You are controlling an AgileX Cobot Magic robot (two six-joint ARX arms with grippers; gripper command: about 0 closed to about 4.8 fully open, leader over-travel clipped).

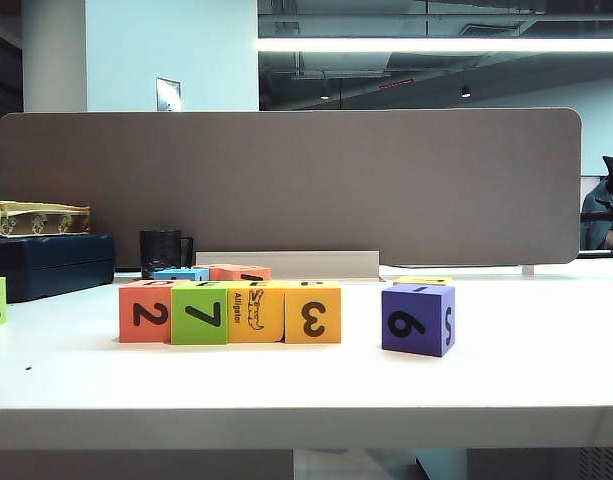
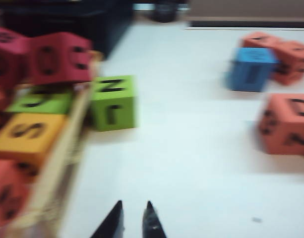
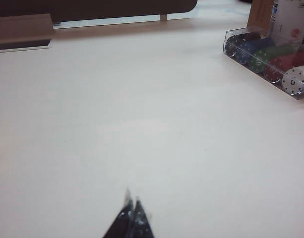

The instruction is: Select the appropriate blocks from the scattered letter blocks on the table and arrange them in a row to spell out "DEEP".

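Left claw (image 2: 133,218) slightly parted, blocks (image 2: 113,101) beyond; right claw (image 3: 131,208) closed

Four blocks in a tight row on the white desk (image 1: 486,380), touching, L to R: red-orange "2" block (image 1: 145,312), green "7" block (image 1: 199,315), yellow-orange alligator block (image 1: 255,312), yellow-orange "3" block (image 1: 313,314). Purple "6" block (image 1: 417,319) apart on the right. Blue block (image 1: 181,274) behind the row. No arms in shot.

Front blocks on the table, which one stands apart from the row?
The purple block showing a 6; it stands alone right of the touching four-block row.
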